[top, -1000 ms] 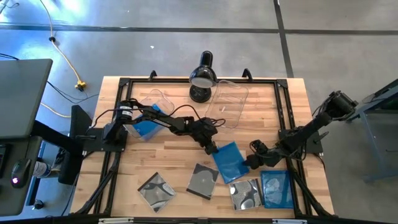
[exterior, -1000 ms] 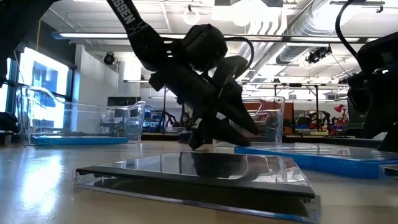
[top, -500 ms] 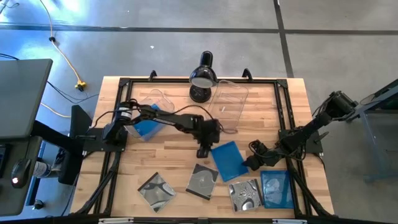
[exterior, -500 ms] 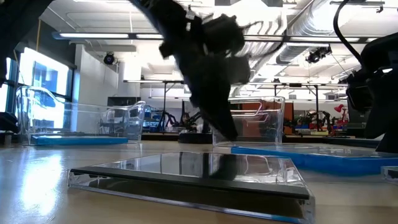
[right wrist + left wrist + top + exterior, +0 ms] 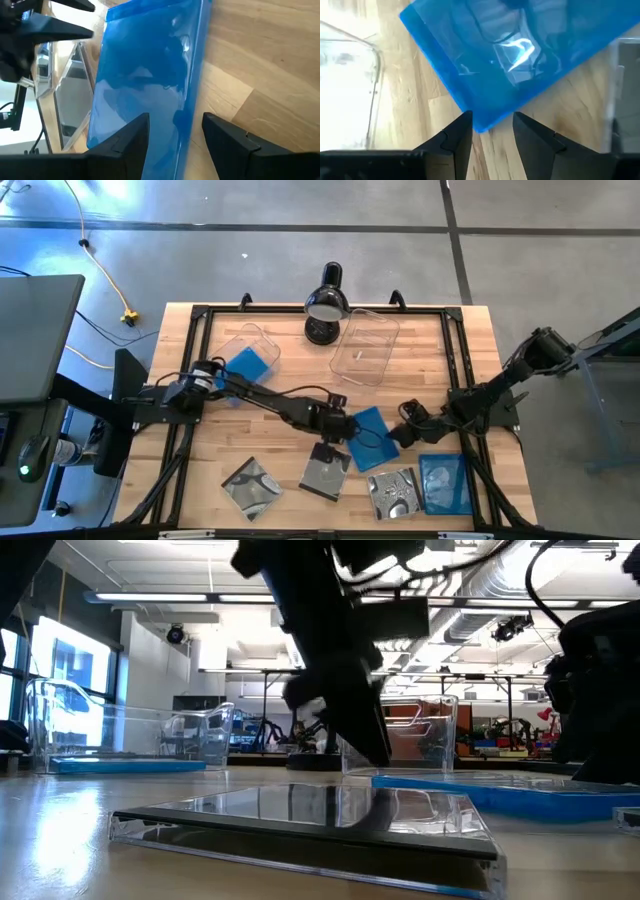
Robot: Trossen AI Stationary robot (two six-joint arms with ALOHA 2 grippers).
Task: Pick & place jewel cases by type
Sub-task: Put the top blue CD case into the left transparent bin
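Observation:
A blue jewel case [image 5: 372,430] lies flat on the wood mid-table. My left gripper [image 5: 492,132] is open and slants down, with the case's left corner [image 5: 480,125] between its fingertips. My right gripper [image 5: 175,135] is open at the case's right edge [image 5: 192,100], one finger over the blue face and one over bare wood. Another blue case [image 5: 445,480] and three clear cases [image 5: 250,485] [image 5: 325,470] [image 5: 395,490] lie along the near edge. A third blue case [image 5: 248,366] lies at the left tub. My left gripper has the blue case's left corner [image 5: 480,125] between its open fingertips; I cannot tell whether a finger touches it. My right gripper straddles the case's right edge [image 5: 192,100] with open fingers; I cannot tell whether it touches. The case lies flat.
Two clear tubs [image 5: 245,345] [image 5: 365,345] stand at the far side with a black desk lamp [image 5: 325,305] between them. The nearest clear case [image 5: 310,825] lies just in front of my left gripper in the low view. A black frame [image 5: 190,320] borders the table.
My left arm has swung toward the table's near edge and risen a little. Its gripper has rolled about its own line, from lying slanted beside the blue case to pointing steeply down at the case's left corner. Its finger gap looks unchanged.

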